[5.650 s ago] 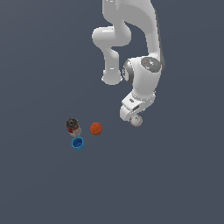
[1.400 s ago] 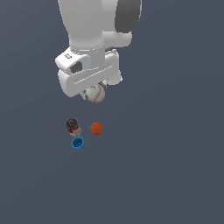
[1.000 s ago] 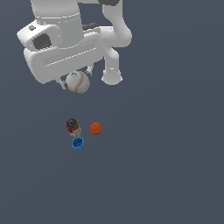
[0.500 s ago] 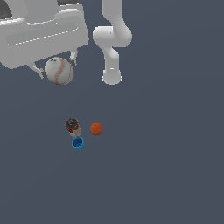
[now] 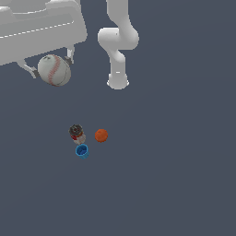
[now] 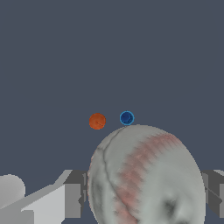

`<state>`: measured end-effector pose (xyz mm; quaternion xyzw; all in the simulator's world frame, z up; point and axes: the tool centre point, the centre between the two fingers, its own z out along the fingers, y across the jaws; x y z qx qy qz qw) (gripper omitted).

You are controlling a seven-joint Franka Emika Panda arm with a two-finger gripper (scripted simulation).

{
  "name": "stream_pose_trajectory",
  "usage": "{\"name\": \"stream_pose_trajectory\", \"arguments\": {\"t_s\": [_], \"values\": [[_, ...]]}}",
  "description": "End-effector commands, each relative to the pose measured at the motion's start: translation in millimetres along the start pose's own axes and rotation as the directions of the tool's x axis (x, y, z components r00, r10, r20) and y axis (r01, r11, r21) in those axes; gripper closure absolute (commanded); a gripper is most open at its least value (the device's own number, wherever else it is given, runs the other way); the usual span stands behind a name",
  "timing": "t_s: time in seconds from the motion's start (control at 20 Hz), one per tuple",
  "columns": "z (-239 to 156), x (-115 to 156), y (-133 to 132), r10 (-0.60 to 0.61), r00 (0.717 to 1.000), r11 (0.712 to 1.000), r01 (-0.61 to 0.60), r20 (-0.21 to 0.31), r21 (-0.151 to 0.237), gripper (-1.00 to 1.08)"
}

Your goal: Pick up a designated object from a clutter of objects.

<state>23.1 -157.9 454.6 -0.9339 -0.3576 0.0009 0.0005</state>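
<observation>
Tool is clamped on the small white baseball with thin red stitching, one finger on each side of it. In the exterior view the ball hangs under the big white wrist housing at the upper part of that view's left, clear of the dark grey bench, well above and apart from the other items.

Wrist view: baseball fills most of the lower frame, red seam running across its face, grey fingers touching it on either flank. Contact looks firm on both sides.

Remaining clutter sits together on the bench, in the exterior view below the ball and a bit towards that view's right:
- dark-topped can with red and beige label, upright
- small blue cup, open side up, just beside the can on the nearer side; can't tell if they touch
- small orange ball, near the can on the exterior view's right, with a visible gap

Wrist view shows only the orange ball and blue cup, side by side and apart, just past the baseball's edge. Can is not visible there.

White arm base stands on the bench further back, well apart from the clutter.
</observation>
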Motion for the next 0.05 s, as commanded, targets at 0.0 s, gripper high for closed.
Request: {"name": "stream_pose_trajectory", "arguments": {"t_s": [0.0], "values": [[-1.8,0.2,0.6,0.000,1.000,1.000,0.000,-0.001,-0.002,1.08]]}}
